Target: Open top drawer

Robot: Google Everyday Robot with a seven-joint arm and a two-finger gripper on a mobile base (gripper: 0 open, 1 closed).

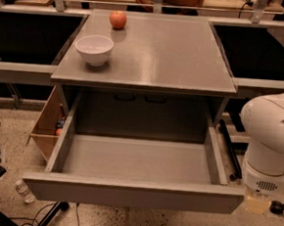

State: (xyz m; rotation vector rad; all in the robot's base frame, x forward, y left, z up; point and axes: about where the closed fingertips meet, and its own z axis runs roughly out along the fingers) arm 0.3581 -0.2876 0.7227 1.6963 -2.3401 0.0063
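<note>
Your top drawer [137, 160] stands pulled far out toward 6 o'clock, below the cabinet top [156, 52]. The gripper [256, 203] sits at its front corner, around 4 o'clock; it no longer grips. Pulling looks finished, so next retreat fully clear.

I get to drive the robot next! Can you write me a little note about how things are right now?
The gripper hangs low on the right, beside the right end of the top drawer.
The top drawer is pulled far out, with its plain grey inside showing.
On the cabinet top, at the left, sit a white bowl and an apple.
Done: the drawer is open.
Left: probably just to move the arm away from the drawer.
</note>
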